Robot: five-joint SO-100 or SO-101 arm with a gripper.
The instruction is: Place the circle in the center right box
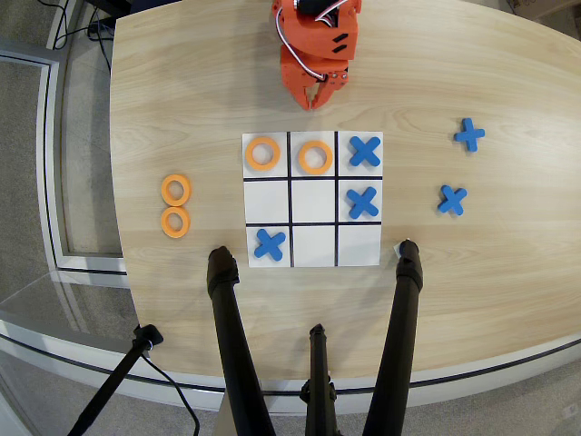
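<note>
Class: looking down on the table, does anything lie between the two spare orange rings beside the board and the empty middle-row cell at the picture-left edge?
Nothing visible does. The upper ring and lower ring lie on bare wood left of the grid, and the empty cell is the nearest column.

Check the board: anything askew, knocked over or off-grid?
Nothing stands out. The grid sheet lies square; two orange rings and three blue crosses sit inside cells. Spare rings and crosses lie flat beside it.
</note>
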